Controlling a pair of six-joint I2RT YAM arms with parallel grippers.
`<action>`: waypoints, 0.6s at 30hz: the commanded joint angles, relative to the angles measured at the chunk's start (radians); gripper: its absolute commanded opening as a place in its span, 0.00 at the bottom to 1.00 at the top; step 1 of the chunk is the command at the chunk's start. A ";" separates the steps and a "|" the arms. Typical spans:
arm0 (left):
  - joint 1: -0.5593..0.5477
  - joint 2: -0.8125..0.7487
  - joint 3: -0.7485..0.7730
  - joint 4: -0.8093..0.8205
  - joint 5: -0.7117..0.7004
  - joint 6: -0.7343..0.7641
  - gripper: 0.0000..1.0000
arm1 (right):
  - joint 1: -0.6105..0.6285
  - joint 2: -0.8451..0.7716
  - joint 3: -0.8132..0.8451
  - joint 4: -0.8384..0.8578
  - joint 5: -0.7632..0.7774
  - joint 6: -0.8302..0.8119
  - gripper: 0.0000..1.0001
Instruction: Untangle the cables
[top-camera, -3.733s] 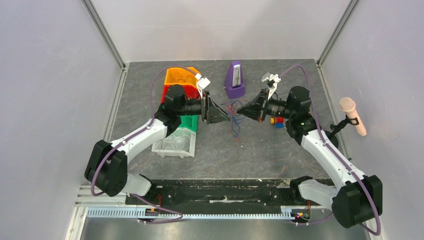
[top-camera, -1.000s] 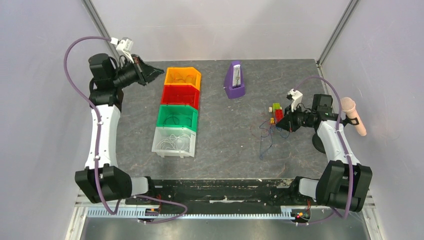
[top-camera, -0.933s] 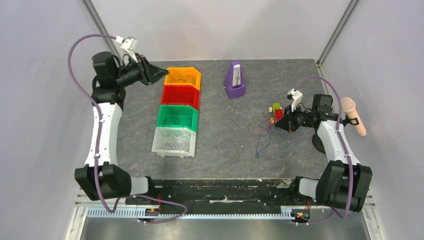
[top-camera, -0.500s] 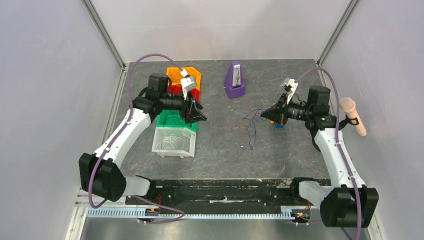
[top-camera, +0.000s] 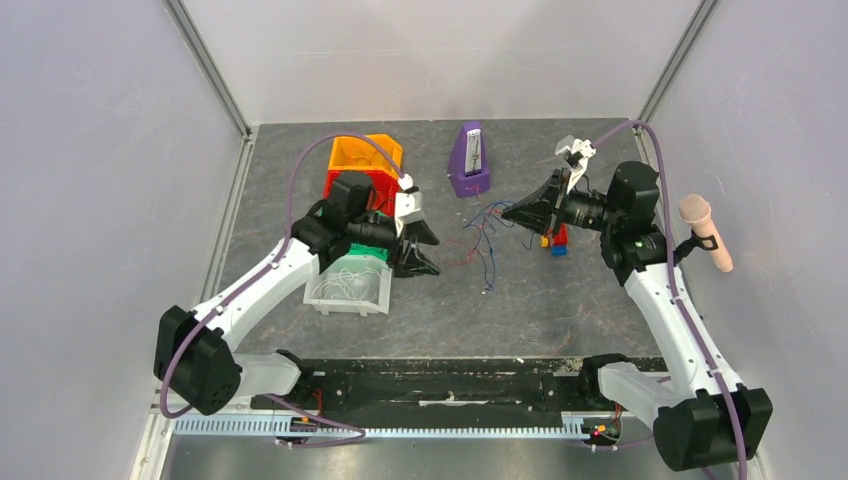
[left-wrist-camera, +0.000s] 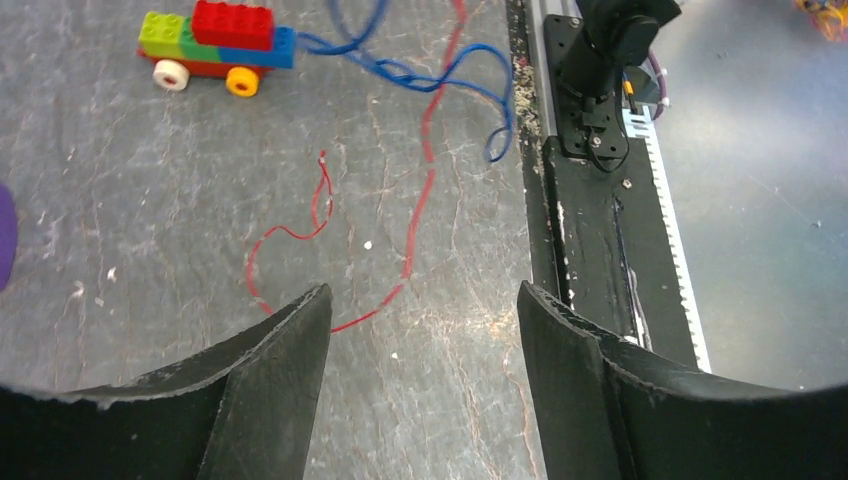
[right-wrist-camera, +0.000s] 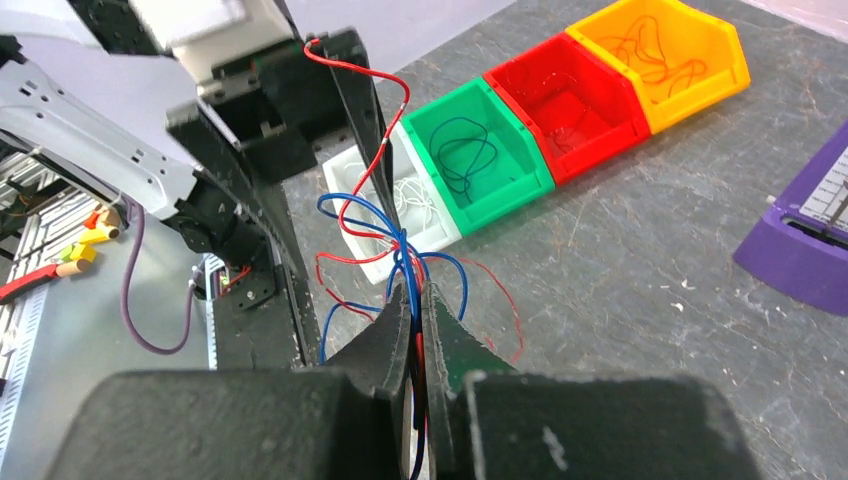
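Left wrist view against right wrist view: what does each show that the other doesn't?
Only the left wrist view shows the toy brick car. Only the right wrist view shows the row of bins and the right gripper shut on the cables. Both show red and blue strands of them, the grey table and the open left gripper.

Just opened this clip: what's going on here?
The right gripper is shut on a small bundle of thin red and blue wires, holding it over the grey table. The left gripper is open and empty, pointing toward those wires from beside the row of orange, red, green and white bins, which already hold some wires.
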 joint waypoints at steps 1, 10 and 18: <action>-0.088 -0.025 -0.023 0.093 -0.061 0.111 0.75 | 0.020 -0.009 0.053 0.106 0.026 0.088 0.00; -0.176 0.075 -0.020 0.194 -0.247 0.112 0.64 | 0.028 -0.024 0.050 0.090 0.051 0.090 0.00; -0.118 -0.097 -0.007 -0.035 -0.184 0.162 0.02 | -0.030 -0.008 0.047 -0.165 0.204 -0.121 0.00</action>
